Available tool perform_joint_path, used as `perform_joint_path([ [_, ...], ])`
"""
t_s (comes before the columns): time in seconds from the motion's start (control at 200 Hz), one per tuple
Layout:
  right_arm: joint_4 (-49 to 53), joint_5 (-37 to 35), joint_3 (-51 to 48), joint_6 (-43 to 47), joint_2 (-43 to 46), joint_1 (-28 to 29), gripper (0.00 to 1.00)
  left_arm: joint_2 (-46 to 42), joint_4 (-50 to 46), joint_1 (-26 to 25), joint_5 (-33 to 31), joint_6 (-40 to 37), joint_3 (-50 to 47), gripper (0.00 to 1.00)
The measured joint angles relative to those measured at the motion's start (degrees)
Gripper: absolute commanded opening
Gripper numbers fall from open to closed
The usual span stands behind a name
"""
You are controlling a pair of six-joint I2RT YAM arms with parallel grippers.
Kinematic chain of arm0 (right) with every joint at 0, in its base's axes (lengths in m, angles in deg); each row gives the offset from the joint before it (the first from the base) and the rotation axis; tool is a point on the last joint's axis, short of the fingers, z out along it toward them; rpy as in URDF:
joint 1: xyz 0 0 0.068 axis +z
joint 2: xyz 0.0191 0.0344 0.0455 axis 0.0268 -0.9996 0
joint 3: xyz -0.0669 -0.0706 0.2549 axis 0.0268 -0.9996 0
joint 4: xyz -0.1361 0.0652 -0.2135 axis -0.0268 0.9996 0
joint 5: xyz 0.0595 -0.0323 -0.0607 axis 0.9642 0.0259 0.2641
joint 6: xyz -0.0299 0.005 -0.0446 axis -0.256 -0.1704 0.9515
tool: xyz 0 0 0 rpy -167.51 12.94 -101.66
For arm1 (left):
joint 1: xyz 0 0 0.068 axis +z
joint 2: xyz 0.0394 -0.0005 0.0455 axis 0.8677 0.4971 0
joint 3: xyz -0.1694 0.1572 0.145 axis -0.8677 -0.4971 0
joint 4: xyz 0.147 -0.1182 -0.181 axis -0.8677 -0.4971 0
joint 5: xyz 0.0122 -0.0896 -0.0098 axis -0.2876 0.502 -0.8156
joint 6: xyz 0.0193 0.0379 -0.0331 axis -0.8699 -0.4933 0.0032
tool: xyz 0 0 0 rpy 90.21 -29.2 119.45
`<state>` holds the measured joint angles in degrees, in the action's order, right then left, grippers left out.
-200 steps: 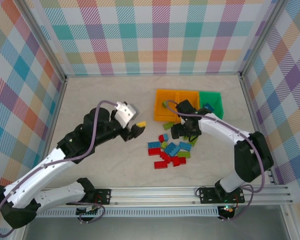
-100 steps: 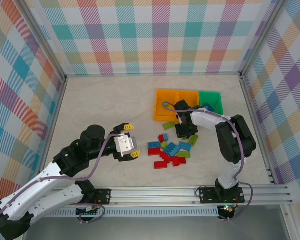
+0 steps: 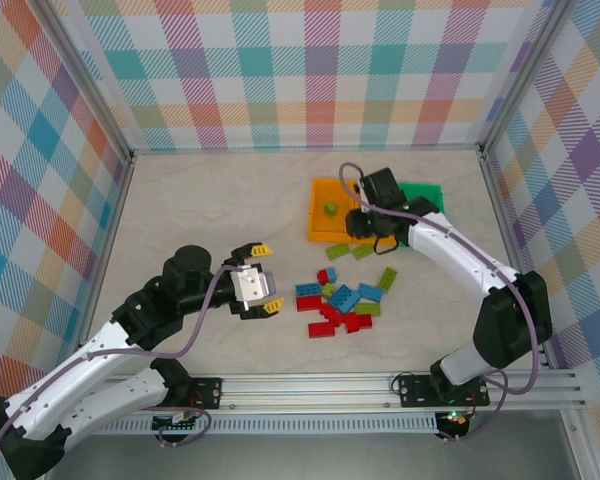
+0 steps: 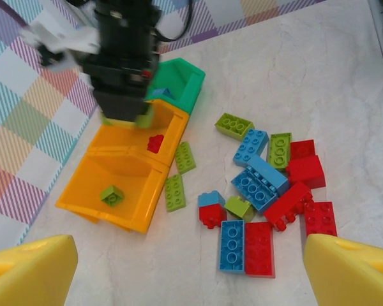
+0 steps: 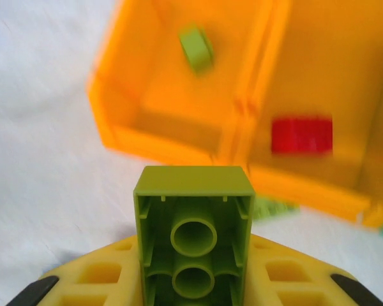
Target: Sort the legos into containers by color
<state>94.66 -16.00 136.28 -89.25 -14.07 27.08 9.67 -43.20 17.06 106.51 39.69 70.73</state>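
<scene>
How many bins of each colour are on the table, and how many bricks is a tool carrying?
Orange bins: 2
Green bin: 1
Lime brick carried in the right tool: 1
Total: 3 bins and 1 carried brick

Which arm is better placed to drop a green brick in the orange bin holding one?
Right: the right gripper holds a lime brick by that bin; the left gripper is open, far away.

Marbled table [image 3: 200, 200], plaid walls [image 3: 300, 70], metal rail [image 3: 310, 385]
</scene>
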Motion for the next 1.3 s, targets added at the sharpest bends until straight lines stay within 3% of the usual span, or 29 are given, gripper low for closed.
perform_joint_path([
  [0.24,-2.56,-0.04,19.19,0.44,-21.55,0.0,0.29,0.11,2.21,2.1,1.77,1.29,-1.33,0.94],
  [0.465,1.29,0.68,24.44,-0.09,-30.82,0.0,0.49,-0.07,2.62,3.96,1.79,1.22,-3.56,0.94],
  [0.71,3.15,1.09,24.96,-0.24,-26.45,0.0,0.53,0.5,2.58,4.33,2.97,1.18,-3.58,0.95],
  [0.905,2.36,2.62,13.77,-0.68,-11.91,1.14,0.52,0.59,2.36,4.35,3.17,0.98,-3.58,0.96],
  [1.07,2.34,1.7,2.16,-2.99,0.0,9.46,0.52,1.16,1.57,5.11,3.69,-0.46,-3.58,0.96],
  [1.3,5.84,2.14,-1.42,-10.25,-2.64,21.62,0.57,2.62,-5.86,10.23,5.53,-4.59,-2.49,0.99],
])
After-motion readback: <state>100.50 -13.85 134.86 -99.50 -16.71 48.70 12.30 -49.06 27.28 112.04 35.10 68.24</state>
